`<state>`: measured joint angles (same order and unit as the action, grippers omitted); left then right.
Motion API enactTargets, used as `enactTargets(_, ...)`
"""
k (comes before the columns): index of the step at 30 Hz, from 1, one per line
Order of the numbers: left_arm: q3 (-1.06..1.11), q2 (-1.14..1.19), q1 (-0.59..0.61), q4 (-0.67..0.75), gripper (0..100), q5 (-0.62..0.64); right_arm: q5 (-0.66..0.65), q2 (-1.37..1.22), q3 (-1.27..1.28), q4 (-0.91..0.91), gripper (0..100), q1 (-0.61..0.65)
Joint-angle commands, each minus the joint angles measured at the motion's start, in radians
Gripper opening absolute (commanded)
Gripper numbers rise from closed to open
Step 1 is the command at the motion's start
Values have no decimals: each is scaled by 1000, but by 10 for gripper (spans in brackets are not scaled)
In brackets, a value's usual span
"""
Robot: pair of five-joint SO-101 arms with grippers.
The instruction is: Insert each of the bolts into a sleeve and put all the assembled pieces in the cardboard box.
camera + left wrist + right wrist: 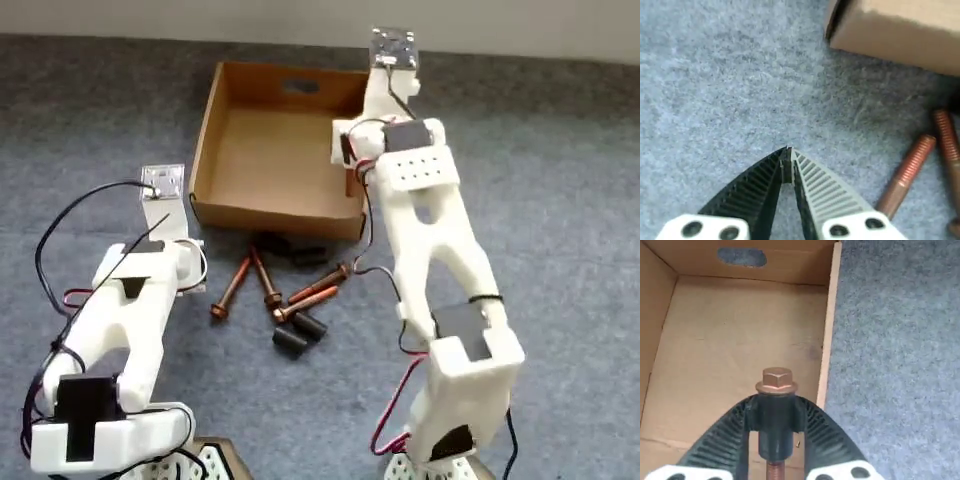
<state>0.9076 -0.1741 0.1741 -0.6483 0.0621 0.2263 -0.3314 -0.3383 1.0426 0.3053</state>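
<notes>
One cardboard box (262, 150). Four bare bolts (265, 276) lie on the surface (560, 250); a fifth bolt (777, 381) sits inside one black sleeve (775, 425). Two more loose sleeves (290, 342) lie near them. By the box, dark pieces (290, 250): number unclear.

The box (270, 218) was brown. Each bolt (907, 172) was copper-coloured and each sleeve (291, 341) black. The surface (560, 200) was mottled grey. The left end effector (788, 152) had ribbed fingers, one black, one light grey.
</notes>
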Motion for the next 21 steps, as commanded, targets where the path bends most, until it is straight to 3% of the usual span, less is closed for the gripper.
enactTargets(1, -35, 1, -18, -3, 17, -6, 12, -91, -151, -21, 7, 10)
enactTargets(9, -35, 1, -18, -3, 17, -6, 12, -298, -315, -19, 7, 12)
enactTargets(21, -35, 4, -38, -3, 17, -11, 12, -437, -334, -21, 7, 15)
